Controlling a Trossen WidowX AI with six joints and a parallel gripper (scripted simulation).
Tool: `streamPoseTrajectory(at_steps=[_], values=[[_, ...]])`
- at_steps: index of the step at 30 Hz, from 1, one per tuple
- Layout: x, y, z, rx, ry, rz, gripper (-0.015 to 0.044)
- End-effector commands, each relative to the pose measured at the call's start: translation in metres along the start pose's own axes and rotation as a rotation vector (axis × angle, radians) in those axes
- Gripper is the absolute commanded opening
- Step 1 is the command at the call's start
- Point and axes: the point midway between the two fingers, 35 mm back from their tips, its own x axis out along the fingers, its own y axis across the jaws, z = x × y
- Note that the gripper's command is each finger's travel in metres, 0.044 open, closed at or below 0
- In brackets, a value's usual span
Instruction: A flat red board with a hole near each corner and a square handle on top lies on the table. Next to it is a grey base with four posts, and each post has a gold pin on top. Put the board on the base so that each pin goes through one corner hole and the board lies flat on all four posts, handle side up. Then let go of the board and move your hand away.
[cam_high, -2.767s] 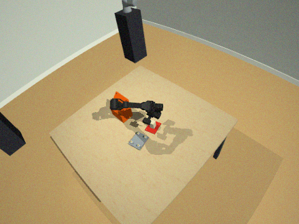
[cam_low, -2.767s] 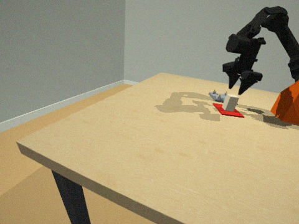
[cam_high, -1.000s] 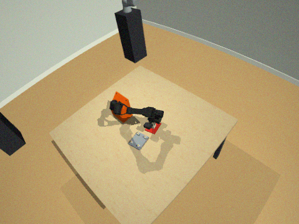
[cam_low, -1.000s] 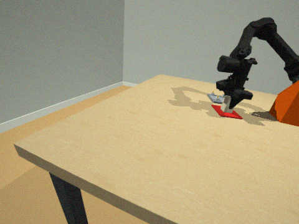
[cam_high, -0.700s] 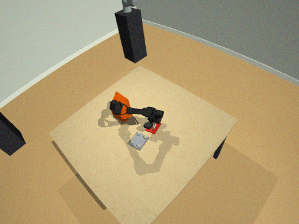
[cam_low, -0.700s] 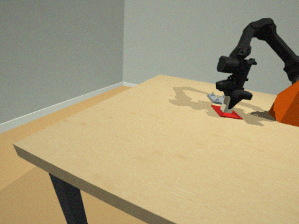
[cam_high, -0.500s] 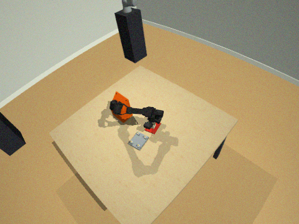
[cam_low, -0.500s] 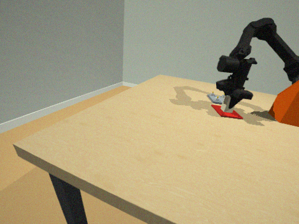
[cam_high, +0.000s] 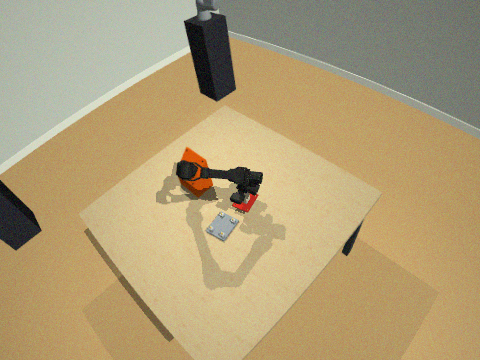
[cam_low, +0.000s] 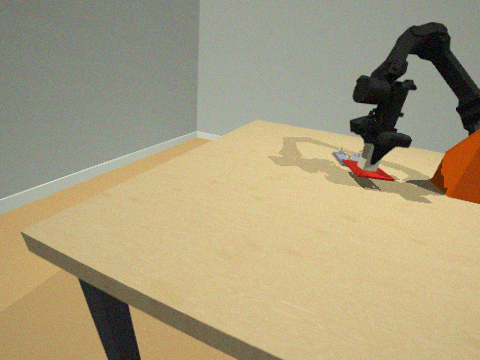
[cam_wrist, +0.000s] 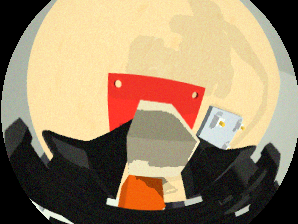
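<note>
The flat red board (cam_high: 245, 206) (cam_low: 381, 175) (cam_wrist: 150, 88) is level or nearly so, a little above the table, with a dark shadow apart from it in the exterior view. Its square pale-grey handle (cam_low: 368, 161) (cam_wrist: 159, 122) stands up from its top. My gripper (cam_high: 246, 198) (cam_low: 371, 156) (cam_wrist: 162, 141) is shut on this handle, one finger on each side. Two corner holes show in the wrist view; the near corners are hidden by the handle and fingers. The grey base (cam_high: 223, 227) (cam_low: 341, 158) (cam_wrist: 212, 134) lies beside the board, its gold-pinned posts upright and uncovered.
The orange arm mount (cam_high: 201, 186) (cam_low: 462, 170) (cam_wrist: 141, 194) stands on the table (cam_high: 300, 225) (cam_low: 200, 240) behind the gripper. The arm's shadow falls across the table around the base. Dark pillars (cam_high: 212, 57) stand beyond the table edges.
</note>
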Motion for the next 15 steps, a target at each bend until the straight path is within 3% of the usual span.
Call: streamPoseTrajectory(at_steps=[1, 15], values=[[-0.013, 0.001, 0.002, 0.008, -0.005, 0.004, 0.0000], [-0.046, 0.000, -0.001, 0.010, -0.006, 0.001, 0.0000]])
